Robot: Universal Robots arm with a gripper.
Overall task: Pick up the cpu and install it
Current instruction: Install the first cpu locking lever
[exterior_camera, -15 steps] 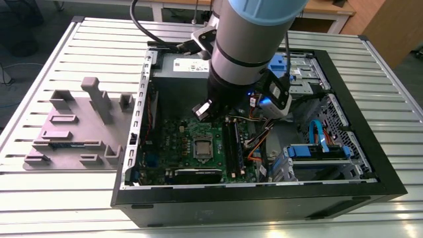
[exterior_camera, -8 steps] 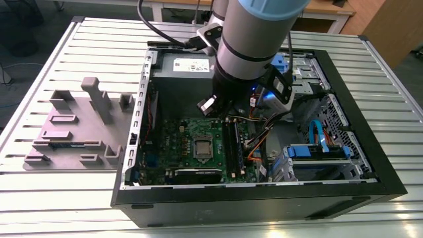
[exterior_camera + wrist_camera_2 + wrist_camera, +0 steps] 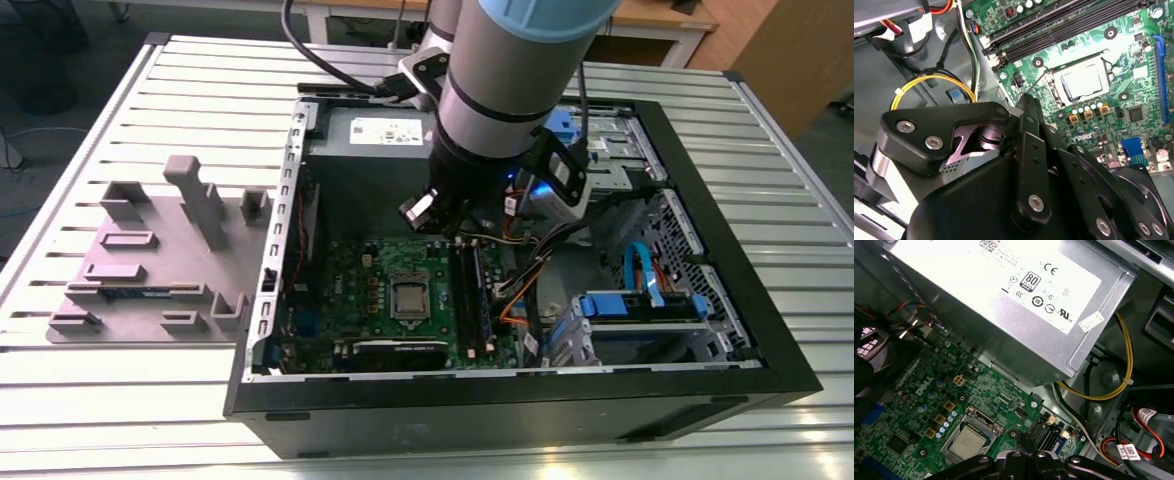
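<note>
the pincer looks pinched together with nothing showing between its tips, hanging over the board inside the case, just short of the socket. in both wrist views the cpu is already lying flat in that socket, square to it, with the thin metal frame around its edge. going by that, the pick and place part reads as done and the arm is in the seating/checking bit, though whether the chip is fully down can't be told. anything more at that socket would call for a straight, gentle touch, since the chip is small and flat and the parts around it are fine. the cpu top is pale brushed silver, matte, with a darker rim. the board is glossy green with small round caps, and the long black slots run beside the socket. stiff yellow wires loop near the pincer's black, bolted links. the psu is a plain grey steel box. out on the exterior view's left sits a grey moulded jig on the ribbed white table.
</note>
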